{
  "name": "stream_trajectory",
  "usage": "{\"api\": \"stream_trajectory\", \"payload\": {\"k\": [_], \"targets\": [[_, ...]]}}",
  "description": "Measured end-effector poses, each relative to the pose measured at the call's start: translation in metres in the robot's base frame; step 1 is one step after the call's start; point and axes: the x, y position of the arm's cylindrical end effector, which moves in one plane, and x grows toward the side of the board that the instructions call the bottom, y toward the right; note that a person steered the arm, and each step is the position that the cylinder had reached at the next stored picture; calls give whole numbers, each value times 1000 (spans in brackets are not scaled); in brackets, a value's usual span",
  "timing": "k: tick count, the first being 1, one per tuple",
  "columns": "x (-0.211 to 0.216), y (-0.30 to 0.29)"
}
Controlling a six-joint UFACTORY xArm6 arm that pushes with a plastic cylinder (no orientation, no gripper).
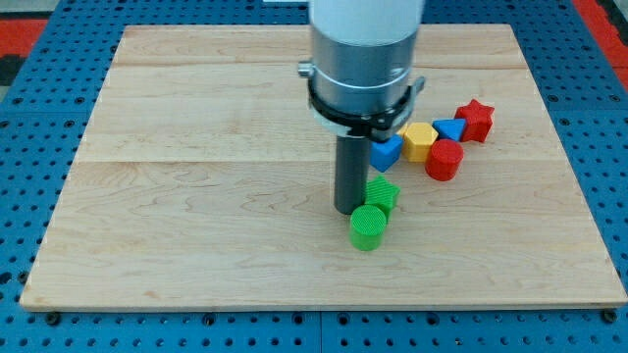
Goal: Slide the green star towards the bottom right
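The green star [384, 194] lies a little right of the board's centre, partly hidden behind the rod. A green cylinder [368, 226] stands just below it, touching or nearly touching it. My tip [349, 210] is on the board right at the star's left side and just above and left of the green cylinder.
A cluster sits up and to the right: a blue triangular block [387, 152], a yellow block [420, 140], a red cylinder [444, 159], a blue block [450, 128] and a red star [476, 119]. The wooden board [196, 196] ends a little above the view's bottom edge.
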Motion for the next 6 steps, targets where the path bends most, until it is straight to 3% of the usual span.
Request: {"api": "stream_trajectory", "payload": {"k": [2, 3, 5, 6], "targets": [[10, 57], [-7, 32], [-21, 68], [-3, 100]]}}
